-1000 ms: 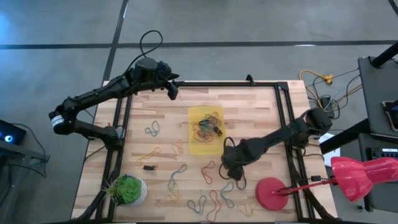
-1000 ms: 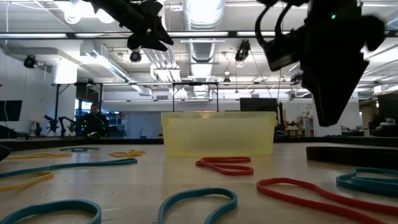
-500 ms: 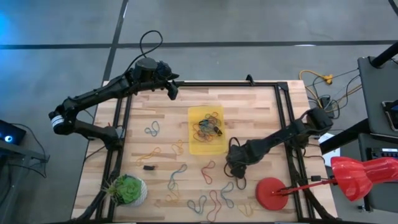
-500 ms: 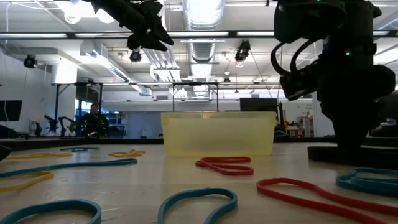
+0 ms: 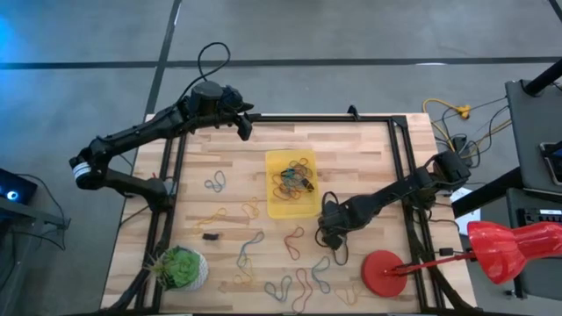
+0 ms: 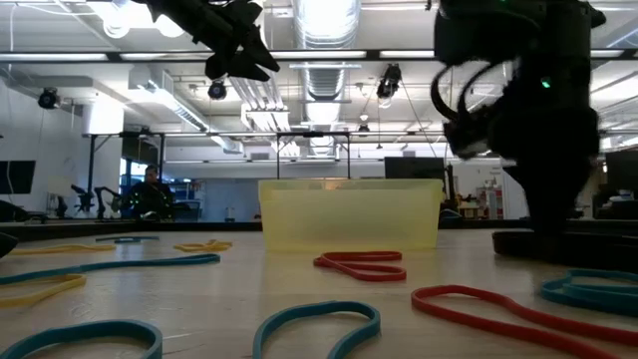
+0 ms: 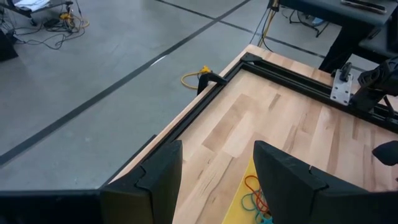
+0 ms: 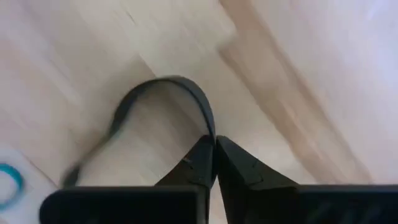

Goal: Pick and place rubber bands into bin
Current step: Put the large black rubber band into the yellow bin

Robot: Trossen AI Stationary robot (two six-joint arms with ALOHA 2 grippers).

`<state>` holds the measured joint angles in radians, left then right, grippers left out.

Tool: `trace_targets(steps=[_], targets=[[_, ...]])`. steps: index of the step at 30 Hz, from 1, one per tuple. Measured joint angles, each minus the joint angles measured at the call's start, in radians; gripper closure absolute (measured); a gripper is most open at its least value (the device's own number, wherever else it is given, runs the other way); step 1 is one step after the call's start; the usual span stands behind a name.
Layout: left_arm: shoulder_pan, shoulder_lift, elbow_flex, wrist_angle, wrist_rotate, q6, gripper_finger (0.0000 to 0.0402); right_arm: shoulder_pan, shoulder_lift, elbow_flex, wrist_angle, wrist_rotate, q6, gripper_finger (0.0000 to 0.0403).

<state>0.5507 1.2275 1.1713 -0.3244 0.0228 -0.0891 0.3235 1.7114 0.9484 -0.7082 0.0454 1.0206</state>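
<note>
My right gripper (image 8: 215, 149) is down on the table, jaws pinched together on a dark rubber band (image 8: 163, 93) that loops out ahead of the fingertips. At about 11 o'clock from it sits the bin (image 5: 291, 183), with a tangle of bands inside. Farther off at 10 o'clock, my left gripper (image 7: 214, 177) hangs part open above the table's far edge (image 5: 299, 120).

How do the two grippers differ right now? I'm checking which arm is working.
The right gripper is down at the table, near the bin; the left gripper hangs raised over the table's far edge. The right gripper's fingers are shut, pinching a dark rubber band; the left gripper's fingers stand open and hold nothing. Both are dark two-finger grippers.
</note>
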Motion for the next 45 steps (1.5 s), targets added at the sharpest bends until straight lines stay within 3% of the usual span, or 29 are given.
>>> trace_targets(steps=[6, 10, 17, 23, 33, 39, 45], targets=[[0.0, 0.0, 0.0, 0.002, 0.0, 0.0, 0.0219, -0.034, -0.091, 0.14, -0.199, 0.194, 0.008, 0.0395], [0.0, 0.0, 0.0, 0.002, 0.0, 0.0, 0.0219, -0.117, -0.147, 0.249, -0.211, 0.3, -0.105, 0.0395], [0.0, 0.001, 0.0, 0.002, 0.0, 0.0, 0.0219, -0.285, -0.101, 0.383, -0.142, 0.29, -0.369, 0.0395], [0.0, 0.001, 0.0, -0.023, 0.001, 0.0, 0.0219, -0.362, 0.006, 0.443, -0.016, 0.156, -0.553, 0.0395], [0.0, 0.0, -0.003, -0.256, -0.006, 0.102, 0.0219, -0.38, 0.131, 0.607, -0.007, 0.106, -0.672, 0.0395], [0.0, -0.001, -0.023, -0.384, -0.058, 0.105, 0.0219, -0.378, 0.188, 0.652, 0.006, 0.081, -0.658, 0.0394], [0.0, -0.013, -0.103, -0.415, -0.061, 0.106, 0.0219, -0.361, 0.251, 0.647, -0.176, 0.076, -0.553, 0.039]])
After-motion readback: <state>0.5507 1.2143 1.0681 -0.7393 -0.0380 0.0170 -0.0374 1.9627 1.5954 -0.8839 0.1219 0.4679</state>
